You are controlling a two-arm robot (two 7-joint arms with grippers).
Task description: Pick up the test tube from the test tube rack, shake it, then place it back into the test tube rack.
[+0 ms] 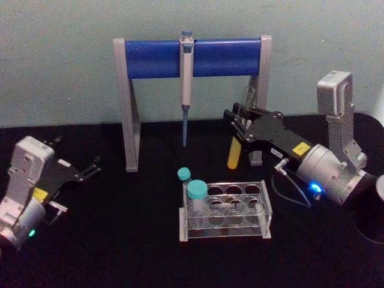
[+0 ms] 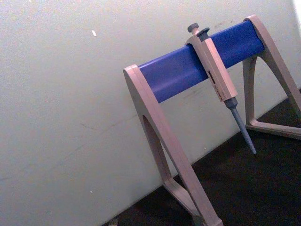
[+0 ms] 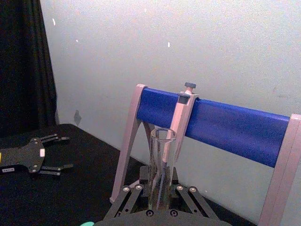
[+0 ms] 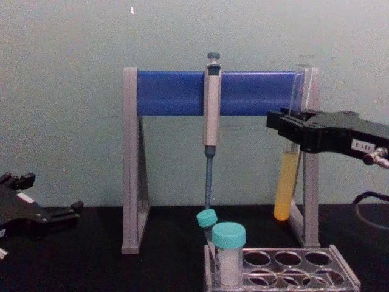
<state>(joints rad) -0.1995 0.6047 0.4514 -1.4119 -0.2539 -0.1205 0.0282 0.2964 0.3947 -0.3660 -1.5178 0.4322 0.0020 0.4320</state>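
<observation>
Vials (image 1: 197,191), two, at one rack (image 1: 225,231); right end effector (image 1: 239,128) grips one test tube (image 1: 233,156).

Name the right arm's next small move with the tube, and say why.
Probably a short shake in place: the right gripper is shut on the test tube, held in the air behind the test tube rack. Whether shaking is done cannot be told; if so, lower it toward an empty hole. The left gripper lies parked, open, at the left.
</observation>
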